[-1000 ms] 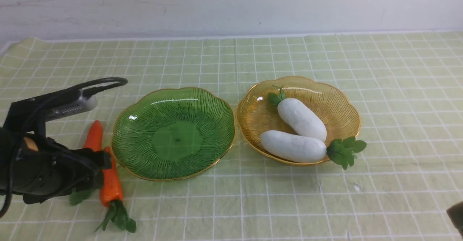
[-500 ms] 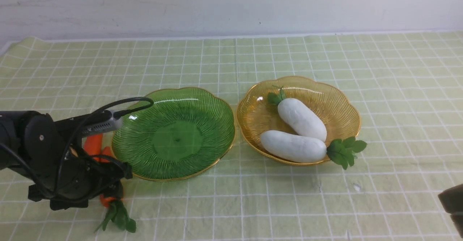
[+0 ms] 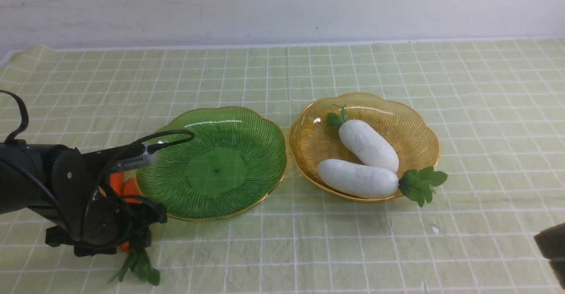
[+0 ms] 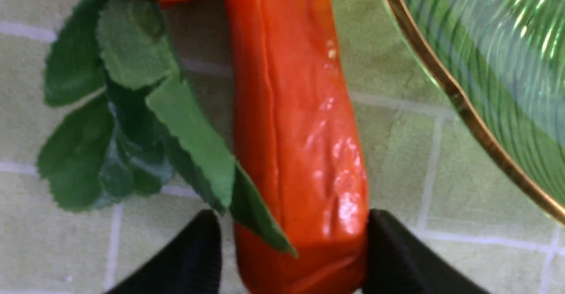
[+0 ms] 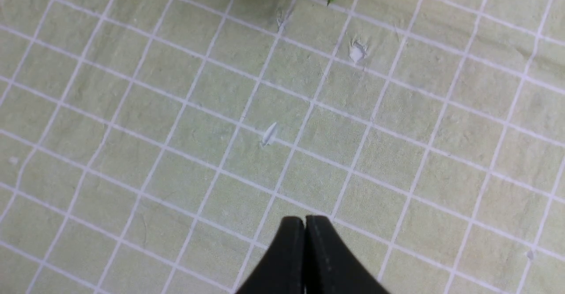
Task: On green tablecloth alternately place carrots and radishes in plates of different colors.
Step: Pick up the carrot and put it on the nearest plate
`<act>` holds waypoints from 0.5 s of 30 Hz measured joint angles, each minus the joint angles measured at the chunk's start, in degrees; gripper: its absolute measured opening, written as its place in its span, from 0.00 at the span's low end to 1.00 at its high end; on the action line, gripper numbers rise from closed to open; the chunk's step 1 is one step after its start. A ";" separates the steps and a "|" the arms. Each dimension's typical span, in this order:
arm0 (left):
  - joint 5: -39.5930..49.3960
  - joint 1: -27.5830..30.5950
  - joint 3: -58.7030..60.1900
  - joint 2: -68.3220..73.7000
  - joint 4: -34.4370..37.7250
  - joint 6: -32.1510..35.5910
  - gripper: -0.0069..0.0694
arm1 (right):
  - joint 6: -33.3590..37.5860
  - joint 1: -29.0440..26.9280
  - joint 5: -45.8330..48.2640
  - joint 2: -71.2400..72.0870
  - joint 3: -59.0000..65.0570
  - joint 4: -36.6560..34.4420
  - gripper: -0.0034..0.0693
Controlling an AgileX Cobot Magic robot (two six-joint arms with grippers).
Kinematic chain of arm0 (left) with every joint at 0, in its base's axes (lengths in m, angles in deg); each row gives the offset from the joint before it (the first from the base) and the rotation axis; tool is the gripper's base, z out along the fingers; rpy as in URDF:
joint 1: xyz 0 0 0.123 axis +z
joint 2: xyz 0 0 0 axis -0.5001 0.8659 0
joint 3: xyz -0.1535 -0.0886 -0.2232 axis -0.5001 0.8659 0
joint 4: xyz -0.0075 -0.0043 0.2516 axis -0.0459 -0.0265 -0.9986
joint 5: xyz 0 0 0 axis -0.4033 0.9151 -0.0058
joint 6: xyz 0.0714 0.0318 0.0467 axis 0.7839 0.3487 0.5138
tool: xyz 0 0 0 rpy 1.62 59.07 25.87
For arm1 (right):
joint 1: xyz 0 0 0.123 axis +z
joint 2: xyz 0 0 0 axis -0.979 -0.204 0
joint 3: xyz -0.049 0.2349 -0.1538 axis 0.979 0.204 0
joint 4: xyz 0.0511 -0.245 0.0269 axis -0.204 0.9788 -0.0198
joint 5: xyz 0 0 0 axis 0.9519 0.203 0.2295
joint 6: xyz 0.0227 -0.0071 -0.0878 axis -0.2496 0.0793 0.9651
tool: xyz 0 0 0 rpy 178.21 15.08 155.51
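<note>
Close the half-open, empty jaws of left gripper [image 4: 292, 216] squarely on thick end of glossy orange tapered toy carrot [image 4: 300, 130] lying on grid-lined pale green tablecloth [image 4: 397, 152] just beside green ribbed gold-rimmed plate [image 4: 485, 64], avoiding the stray fabric leaf [image 4: 190, 122], keeping shut, empty right gripper [image 5: 304, 223] parked.
</note>
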 joint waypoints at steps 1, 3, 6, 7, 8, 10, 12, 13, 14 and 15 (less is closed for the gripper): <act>0.18 0.00 0.00 0.00 -0.43 0.00 0.50 | 0.00 0.00 0.00 0.00 0.00 0.00 0.03; 0.95 0.00 0.00 0.00 -1.25 0.00 0.48 | 0.00 0.00 0.00 0.00 0.00 0.00 0.03; 4.89 0.00 -0.20 -0.72 -1.71 0.00 0.48 | 0.00 0.00 0.00 0.00 0.00 0.06 0.03; 6.87 0.00 -0.20 -1.38 -1.71 0.06 0.48 | 0.00 0.00 0.00 0.00 0.00 0.06 0.03; 8.43 0.00 -0.28 -2.23 -2.05 0.06 0.48 | 0.00 0.00 0.00 0.00 0.00 0.06 0.03; 12.63 0.00 -0.72 -4.49 -2.74 0.06 0.48 | 0.00 0.00 0.00 0.00 0.00 0.06 0.03; 16.35 0.00 -1.38 -7.13 -3.37 0.06 0.48 | 0.00 0.00 0.00 0.00 0.00 0.06 0.03; 17.94 0.00 -1.86 -8.46 -3.77 0.06 0.48 | 0.00 0.00 0.00 0.00 0.00 0.06 0.03; 20.01 0.00 -2.45 -10.11 -4.11 0.06 0.48 | 0.00 0.00 0.00 0.00 0.00 0.06 0.03; 20.42 0.00 -2.58 -10.77 -4.17 0.06 0.48 | 0.01 0.00 0.00 0.00 0.00 0.06 0.03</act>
